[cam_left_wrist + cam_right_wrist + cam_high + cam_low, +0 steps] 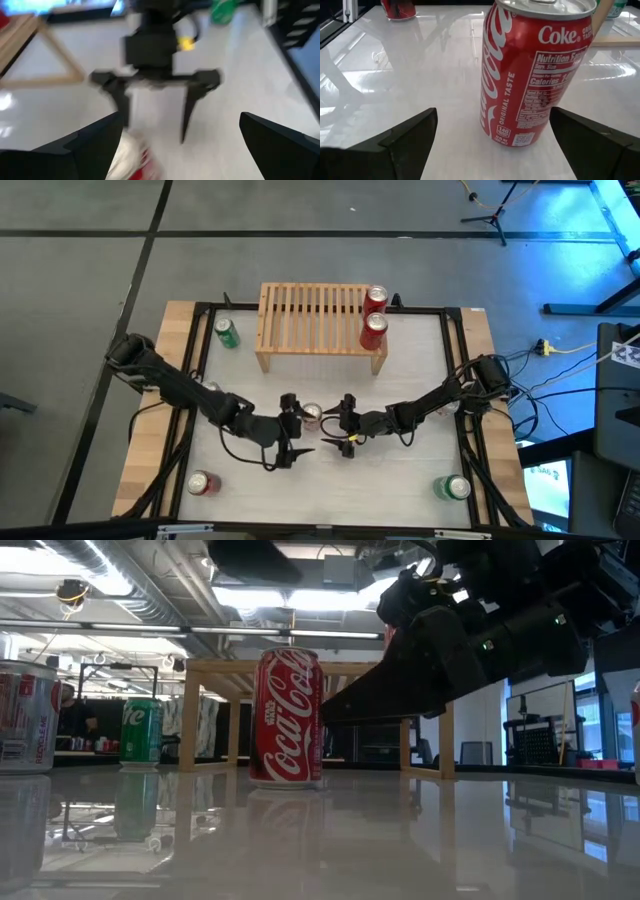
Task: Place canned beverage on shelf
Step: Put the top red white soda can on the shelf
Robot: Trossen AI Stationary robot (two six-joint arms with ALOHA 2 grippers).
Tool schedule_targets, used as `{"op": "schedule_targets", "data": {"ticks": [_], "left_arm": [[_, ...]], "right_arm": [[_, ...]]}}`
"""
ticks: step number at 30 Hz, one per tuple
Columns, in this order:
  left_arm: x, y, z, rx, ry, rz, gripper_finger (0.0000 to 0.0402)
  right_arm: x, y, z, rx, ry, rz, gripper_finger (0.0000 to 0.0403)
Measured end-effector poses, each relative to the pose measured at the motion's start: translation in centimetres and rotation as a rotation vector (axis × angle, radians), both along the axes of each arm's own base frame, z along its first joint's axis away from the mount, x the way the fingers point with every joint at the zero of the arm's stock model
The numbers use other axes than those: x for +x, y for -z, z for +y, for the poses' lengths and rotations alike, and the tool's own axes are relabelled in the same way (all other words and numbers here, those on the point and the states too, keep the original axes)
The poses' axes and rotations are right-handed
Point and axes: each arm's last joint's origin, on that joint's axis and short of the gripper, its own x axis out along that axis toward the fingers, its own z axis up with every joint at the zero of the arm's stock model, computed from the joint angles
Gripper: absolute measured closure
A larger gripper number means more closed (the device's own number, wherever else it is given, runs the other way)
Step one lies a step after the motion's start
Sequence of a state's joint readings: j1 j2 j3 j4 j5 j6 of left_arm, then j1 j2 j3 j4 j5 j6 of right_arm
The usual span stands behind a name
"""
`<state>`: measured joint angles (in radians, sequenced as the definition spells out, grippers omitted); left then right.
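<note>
A red Coke can (535, 75) stands upright on the white table, mid-table in front of the shelf (315, 320), between my two grippers (312, 414). My right gripper (492, 150) is open and low. Its fingers stand on either side of the can, short of it, and do not touch it. My left gripper (182, 150) is open and raised above the can's other side; the can (135, 160) shows below its fingers. Two red cans (375, 315) stand on the right end of the shelf's slatted top.
A green can (227, 332) stands on the table left of the shelf. A red-and-silver can (203, 483) stands at the near left and a green one (455, 487) at the near right. A dark frame (200, 310) borders the table.
</note>
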<state>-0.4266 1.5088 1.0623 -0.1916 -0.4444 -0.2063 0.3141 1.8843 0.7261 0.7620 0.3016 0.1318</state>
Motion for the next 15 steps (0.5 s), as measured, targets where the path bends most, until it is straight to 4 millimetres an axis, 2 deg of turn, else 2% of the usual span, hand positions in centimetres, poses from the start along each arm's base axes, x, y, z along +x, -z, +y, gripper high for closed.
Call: {"op": "schedule_targets", "data": {"ticks": [3, 5, 10, 15], "left_arm": [[0.4, -1.4, 1.4, -0.013, -0.094, 0.082, 0.0012], [0.5, -1.5, 2.6, -0.019, -0.149, 0.131, 0.0012], [1.2, -0.5, 5.1, -0.155, -0.155, 0.229, 0.0012], [2.4, 1.0, 6.2, -0.181, -0.132, 0.278, 0.0012]], "right_arm": [[0.0, 0.1, 0.0, -0.002, 0.0, 0.008, 0.0022], [0.0, 0.1, 0.0, -0.003, 0.0, 0.011, 0.0022], [-0.1, 0.3, 0.0, -0.004, -0.009, 0.03, 0.0022], [-0.1, 0.3, 0.1, 0.003, -0.031, 0.039, 0.0022]]}}
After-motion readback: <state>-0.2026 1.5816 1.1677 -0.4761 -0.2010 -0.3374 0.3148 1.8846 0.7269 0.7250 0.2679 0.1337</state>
